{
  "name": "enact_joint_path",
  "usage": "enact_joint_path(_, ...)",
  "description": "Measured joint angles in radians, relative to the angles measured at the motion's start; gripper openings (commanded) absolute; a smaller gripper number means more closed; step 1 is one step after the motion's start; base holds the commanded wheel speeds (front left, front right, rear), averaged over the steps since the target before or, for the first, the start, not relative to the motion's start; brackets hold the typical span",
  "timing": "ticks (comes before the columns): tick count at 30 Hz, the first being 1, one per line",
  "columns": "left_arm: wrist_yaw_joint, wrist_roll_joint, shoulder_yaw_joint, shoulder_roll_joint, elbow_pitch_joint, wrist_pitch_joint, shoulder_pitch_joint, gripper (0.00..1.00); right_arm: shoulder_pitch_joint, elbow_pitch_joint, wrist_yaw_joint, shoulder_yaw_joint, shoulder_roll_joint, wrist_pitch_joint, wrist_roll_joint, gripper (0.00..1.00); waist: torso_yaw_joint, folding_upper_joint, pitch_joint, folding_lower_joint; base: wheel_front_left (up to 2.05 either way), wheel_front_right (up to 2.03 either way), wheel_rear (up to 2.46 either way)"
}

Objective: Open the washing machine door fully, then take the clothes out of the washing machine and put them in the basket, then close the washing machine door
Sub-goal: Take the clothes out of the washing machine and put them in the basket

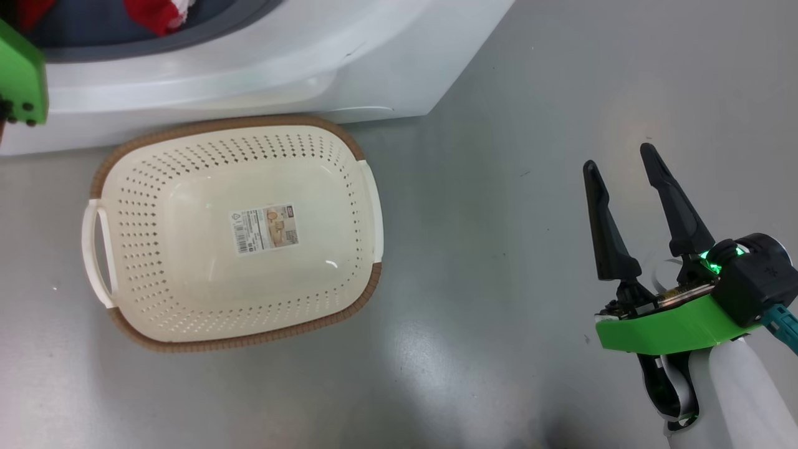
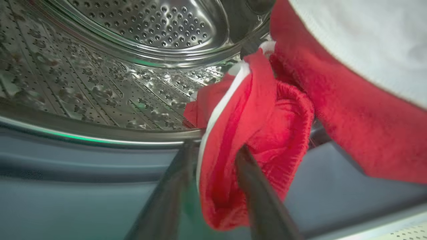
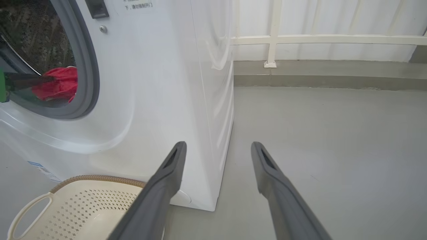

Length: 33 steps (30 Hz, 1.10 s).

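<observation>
Red knit, soft and limp: that's what your left gripper [image 2: 217, 146] has between its fingers at the drum mouth. Jaws are apart, one finger each side of a hanging fold of the clothes [image 2: 263, 110]; no pinch visible yet. Expect it to weigh next to nothing, sag, stretch and drag its neighbours along. Take it where the fold bunches thick, by the ribbed hem. Avoid the thin white trim, which could slip out. It won't break, but it may snag on the ring [image 2: 83, 173] as you pull it out. Both fingers are blurred low in the left wrist view and the tips are half lost against the cloth, so contact is hard to call. Behind, a bigger red-and-white piece [image 2: 350, 100] runs off that view's right edge. You can't tell how many garments there are or whether they're tangled. Beyond that, the drum [image 2: 100, 76] looks like bare steel on that side, and its far part is cut off.

Right gripper [image 1: 618, 157] hangs over bare floor [image 1: 499, 280], jaws wide, holding nothing. Basket [image 1: 237, 121] sits on the floor just beside the washer [image 1: 386, 62] front and holds just its paper label [image 1: 267, 229]. Head view crops the washer opening to a strip, with the left arm's green mount [image 1: 22, 81] at the edge. Door angle: can't tell.
</observation>
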State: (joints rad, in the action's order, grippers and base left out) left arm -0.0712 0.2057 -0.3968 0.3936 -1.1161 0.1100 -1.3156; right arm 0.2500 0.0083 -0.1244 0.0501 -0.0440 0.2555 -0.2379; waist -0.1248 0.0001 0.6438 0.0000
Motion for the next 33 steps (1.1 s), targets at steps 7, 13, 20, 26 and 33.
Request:
enact_joint_path(7,-0.009,0.029,0.009,-0.013,0.03,0.068,0.001,0.0,0.0,0.005,0.0,-0.004,0.0,0.0,-0.009,1.0,0.012,0.0,-0.017,0.0,0.0,0.0,0.0)
enact_joint_path(13,-0.009,0.07,0.033,-0.024,0.047,0.114,0.029,0.0,0.0,0.02,0.0,-0.007,0.0,0.0,-0.009,1.0,0.02,0.0,-0.039,0.0001,0.0,0.0,0.0)
enact_joint_path(20,-0.009,0.123,0.078,-0.032,0.115,0.139,0.099,0.0,-0.001,0.026,0.0,-0.009,0.0,0.0,-0.009,1.0,0.031,0.0,-0.074,0.0,0.0,0.0,0.0)
enact_joint_path(26,-0.004,0.132,0.104,-0.033,0.23,0.14,0.201,0.0,-0.003,0.032,0.0,-0.017,-0.001,0.0,-0.008,1.0,0.045,0.0,-0.107,0.0,0.0,0.0,0.0)
enact_joint_path(33,0.036,0.138,0.16,-0.035,0.428,0.143,0.35,0.0,-0.024,0.034,0.0,-0.027,-0.001,0.0,-0.007,1.0,0.065,0.0,-0.147,0.0,0.0,0.0,0.0)
